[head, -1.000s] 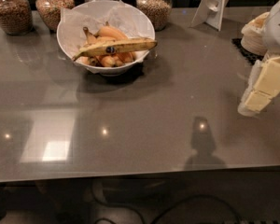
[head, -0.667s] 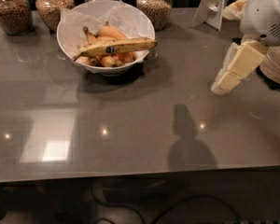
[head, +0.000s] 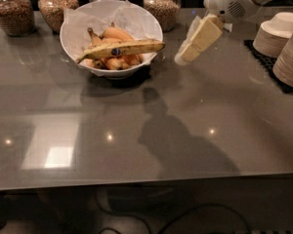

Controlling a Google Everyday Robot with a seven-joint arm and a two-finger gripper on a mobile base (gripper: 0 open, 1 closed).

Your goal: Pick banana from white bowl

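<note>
The white bowl [head: 71, 43], lined with crinkled white paper, stands at the back left of the grey counter. The long pale-yellow banana [head: 136, 47] with brown speckles and a dark round sticker lies across the top of it, its right end reaching the bowl's right rim. Short orange-yellow bananas [head: 118, 34] lie under it. My gripper [head: 184, 55] hangs in the air just right of the bowl, fingers pointing down and left, tips a short way from the banana's right end. It holds nothing.
Several glass jars of grain [head: 162, 6] stand along the back edge behind the bowl. Stacks of beige paper bowls [head: 279, 33] sit on a black mat at the right. The arm's shadow falls on the counter's middle.
The gripper has moved left and toward the back, from the counter's right side to just right of the bowl. The bowl and banana have not moved.
</note>
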